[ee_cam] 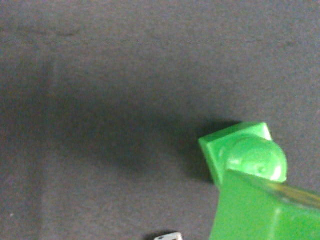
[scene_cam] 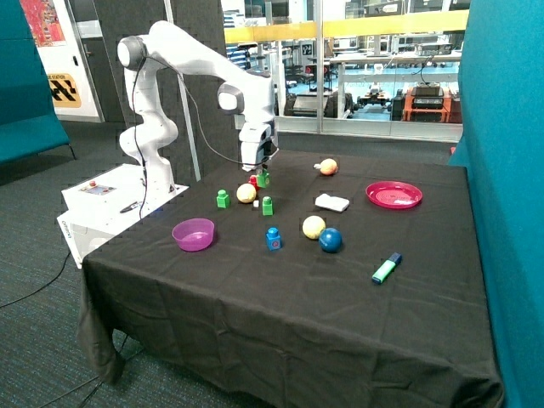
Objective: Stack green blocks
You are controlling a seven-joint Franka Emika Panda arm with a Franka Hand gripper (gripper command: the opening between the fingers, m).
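My gripper [scene_cam: 259, 172] hangs low over the black cloth behind the yellow ball [scene_cam: 246, 193], and it looks shut on one green block [scene_cam: 263, 179]. In the wrist view that block [ee_cam: 260, 215] fills the near corner, and my fingers do not show. Just past it a second green block [ee_cam: 235, 142] stands stud-up on the cloth and casts a shadow. In the outside view two green blocks stand apart on the table. One [scene_cam: 268, 205] is in front of the gripper, the other [scene_cam: 223, 198] is beside the yellow ball.
A small red piece [scene_cam: 252, 180] and a small white piece [scene_cam: 256, 204] lie close to the gripper. Further out are a purple bowl [scene_cam: 194, 234], a blue block [scene_cam: 274, 239], a yellow ball [scene_cam: 314, 227], a blue ball [scene_cam: 331, 240], a pink plate [scene_cam: 393, 195] and a teal marker [scene_cam: 386, 269].
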